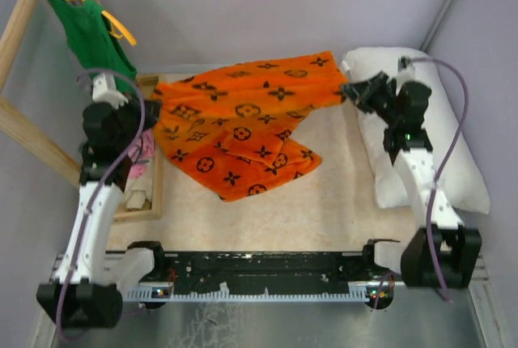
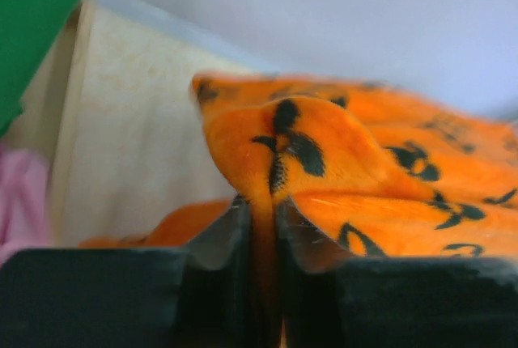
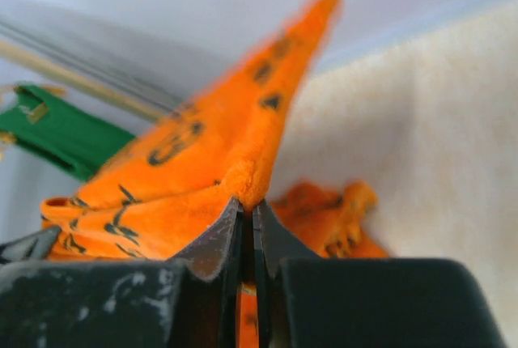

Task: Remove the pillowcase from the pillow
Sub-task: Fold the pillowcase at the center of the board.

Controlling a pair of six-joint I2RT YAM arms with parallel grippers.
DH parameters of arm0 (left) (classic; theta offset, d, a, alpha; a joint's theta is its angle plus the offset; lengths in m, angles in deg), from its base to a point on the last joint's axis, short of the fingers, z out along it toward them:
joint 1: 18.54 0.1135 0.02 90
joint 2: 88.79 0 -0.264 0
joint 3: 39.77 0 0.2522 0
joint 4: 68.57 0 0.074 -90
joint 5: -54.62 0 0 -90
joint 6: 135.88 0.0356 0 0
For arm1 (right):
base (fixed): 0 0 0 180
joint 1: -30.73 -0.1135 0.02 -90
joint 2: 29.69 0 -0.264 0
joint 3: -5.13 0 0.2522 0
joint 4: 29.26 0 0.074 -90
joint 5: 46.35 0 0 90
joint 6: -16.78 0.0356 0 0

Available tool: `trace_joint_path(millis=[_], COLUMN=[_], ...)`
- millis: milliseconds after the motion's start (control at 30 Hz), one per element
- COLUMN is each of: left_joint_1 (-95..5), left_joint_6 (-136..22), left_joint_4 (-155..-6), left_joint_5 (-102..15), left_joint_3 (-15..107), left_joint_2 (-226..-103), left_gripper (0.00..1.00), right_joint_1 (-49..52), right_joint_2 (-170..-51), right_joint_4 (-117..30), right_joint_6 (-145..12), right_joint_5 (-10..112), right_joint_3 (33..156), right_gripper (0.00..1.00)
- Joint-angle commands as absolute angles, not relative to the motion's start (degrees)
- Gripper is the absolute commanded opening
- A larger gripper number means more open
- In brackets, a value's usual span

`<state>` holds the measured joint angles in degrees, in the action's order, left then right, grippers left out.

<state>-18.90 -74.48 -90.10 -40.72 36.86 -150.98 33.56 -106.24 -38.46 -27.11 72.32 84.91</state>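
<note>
The orange pillowcase [image 1: 243, 121] with black motifs is stretched between my two grippers over the table, its lower part sagging in folds. It is off the pillow. My left gripper [image 1: 152, 108] is shut on the pillowcase's left edge; in the left wrist view a fold of the pillowcase [image 2: 324, 162] is pinched in the left gripper [image 2: 263, 202]. My right gripper [image 1: 350, 89] is shut on the right corner, and the pillowcase [image 3: 202, 162] rises from the right gripper [image 3: 249, 205]. The white pillow [image 1: 453, 146] lies bare at the right, under my right arm.
A green tank top [image 1: 85, 28] hangs on a yellow hanger from a wooden rack at the back left. A wooden tray [image 1: 154, 194] with pink cloth [image 1: 146, 150] sits under my left arm. Grey walls close the back and right.
</note>
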Motion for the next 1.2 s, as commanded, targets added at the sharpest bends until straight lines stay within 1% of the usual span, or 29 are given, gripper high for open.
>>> trace_joint_path(millis=[0,33,67,100,133,167,200,267,333,533,567,600,667,767,800,833,933,1167], left_joint_1=[-18.2,-18.3,-18.3,-18.4,-18.4,-18.4,-18.4,-18.3,-18.3,-18.3,-18.3,-18.3,-18.3,-18.3,-18.4,-18.4,-18.4,-18.5], left_joint_6=[-78.6,-79.6,-80.8,-81.6,-81.8,-81.8,-81.5,-80.9,-80.0,-75.2,-74.4,-73.8,-71.8,-68.8,-68.6,-68.4,-67.8,-64.5], left_joint_4=[-96.3,-97.7,-99.4,-101.0,-102.8,-104.3,-104.8,-103.8,-102.6,-103.5,-104.0,-104.4,-104.2,-104.2,-104.6,-104.8,-104.9,-108.7], left_joint_5=[-45.3,-46.7,-47.6,-48.0,-47.4,-46.2,-44.9,-42.9,-41.9,-41.7,-42.1,-42.2,-42.2,-44.0,-45.3,-46.2,-47.4,-43.8], left_joint_3=[14.9,10.3,6.7,3.9,2.4,1.8,1.7,3.2,6.8,18.3,19.4,20.3,20.8,21.3,21.6,21.8,21.8,25.8], left_joint_2=[-137.7,-135.0,-133.0,-131.3,-130.0,-129.0,-128.4,-129.0,-132.4,-148.2,-150.0,-151.4,-153.3,-156.2,-157.1,-158.0,-160.2,-164.3], left_gripper=[0.41,0.62,0.78,0.87,0.93,0.97,0.99,1.00,1.00,0.99,0.99,0.98,0.97,0.95,0.94,0.93,0.92,0.90], right_joint_1=[31.5,29.7,26.7,24.7,23.5,23.1,23.1,23.1,23.1,23.2,23.2,23.2,23.2,23.0,22.9,22.7,22.3,21.2], right_joint_2=[-90.5,-87.0,-83.1,-80.5,-78.3,-76.4,-74.9,-74.4,-77.7,-100.2,-103.6,-106.3,-111.0,-114.5,-115.6,-116.5,-118.1,-119.1], right_joint_4=[-35.0,-35.9,-37.2,-38.7,-41.1,-42.5,-43.2,-43.8,-42.9,-46.5,-47.4,-47.8,-46.1,-43.2,-43.3,-43.9,-44.3,-46.4], right_joint_6=[-29.7,-31.3,-34.2,-36.2,-37.7,-38.3,-38.5,-39.5,-40.5,-42.5,-42.5,-42.7,-42.8,-43.9,-44.4,-44.9,-46.0,-47.7], right_joint_5=[66.6,63.5,60.3,57.4,55.1,53.7,52.3,49.5,48.4,46.8,46.4,46.0,45.8,46.3,45.8,45.3,44.5,42.5], right_joint_3=[58.9,53.3,49.1,45.6,44.5,43.3,43.1,45.0,49.0,65.7,67.4,68.6,68.7,67.1,66.9,66.8,65.9,65.0], right_gripper=[0.18,0.34,0.52,0.71,0.85,0.96,0.99,0.99,0.99,0.99,0.99,0.96,0.86,0.71,0.67,0.65,0.64,0.64])
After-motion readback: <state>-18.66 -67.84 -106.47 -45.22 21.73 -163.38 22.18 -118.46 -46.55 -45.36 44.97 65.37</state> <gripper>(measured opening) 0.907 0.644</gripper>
